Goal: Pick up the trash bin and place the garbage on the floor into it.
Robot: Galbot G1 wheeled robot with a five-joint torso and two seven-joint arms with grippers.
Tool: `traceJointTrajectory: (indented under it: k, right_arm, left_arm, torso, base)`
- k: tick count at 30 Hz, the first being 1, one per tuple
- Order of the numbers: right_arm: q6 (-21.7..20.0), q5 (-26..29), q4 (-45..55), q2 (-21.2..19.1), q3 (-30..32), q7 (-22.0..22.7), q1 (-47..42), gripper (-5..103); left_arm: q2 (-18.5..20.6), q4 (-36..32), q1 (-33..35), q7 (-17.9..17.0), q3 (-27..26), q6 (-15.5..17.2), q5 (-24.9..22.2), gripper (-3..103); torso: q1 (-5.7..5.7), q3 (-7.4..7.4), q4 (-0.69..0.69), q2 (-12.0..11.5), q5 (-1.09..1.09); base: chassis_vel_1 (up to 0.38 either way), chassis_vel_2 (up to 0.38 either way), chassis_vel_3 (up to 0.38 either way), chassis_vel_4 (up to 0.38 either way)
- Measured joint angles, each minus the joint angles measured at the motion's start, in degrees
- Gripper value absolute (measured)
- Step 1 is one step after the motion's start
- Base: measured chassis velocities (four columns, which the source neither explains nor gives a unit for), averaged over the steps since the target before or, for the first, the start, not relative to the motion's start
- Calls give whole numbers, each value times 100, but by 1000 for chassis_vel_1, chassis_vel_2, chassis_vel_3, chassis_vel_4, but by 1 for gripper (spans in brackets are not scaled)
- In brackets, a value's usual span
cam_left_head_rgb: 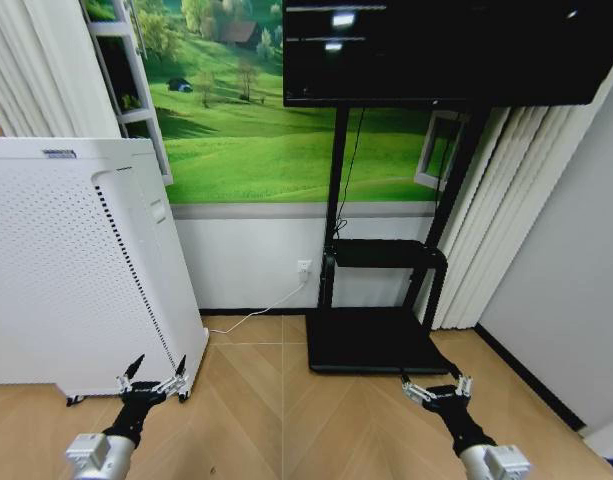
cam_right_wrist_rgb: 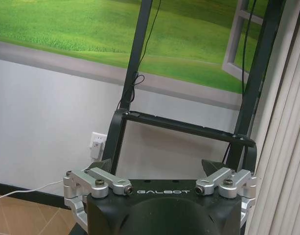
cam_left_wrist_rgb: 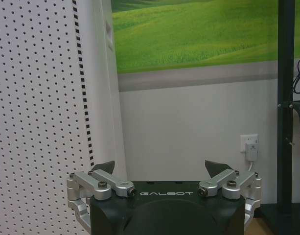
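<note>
Fingers of left gripper (cam_left_head_rgb: 154,376) and right gripper (cam_left_head_rgb: 437,386) spread wide, empty, above the floor (cam_left_head_rgb: 256,420).

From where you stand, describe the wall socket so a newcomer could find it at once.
Start at the large black screen on its black stand against the meadow mural. Drop to the white wall below the mural: the wall socket sits low, just left of the stand's left post. It is the only small white plate there, with a white cable trailing down from it to the floor.
</note>
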Motion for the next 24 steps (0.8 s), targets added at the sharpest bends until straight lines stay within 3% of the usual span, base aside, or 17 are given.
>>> traceJointTrajectory:
  k: [24]
  right_arm:
    - [0, 0, 0, 0, 0, 1, 0, 100]
  left_arm:
    - [0, 0, 0, -1, 0, 1, 0, 100]
  torso:
    - [197, 416, 0, 614, 0]
  base:
    - [0, 0, 0, 0]
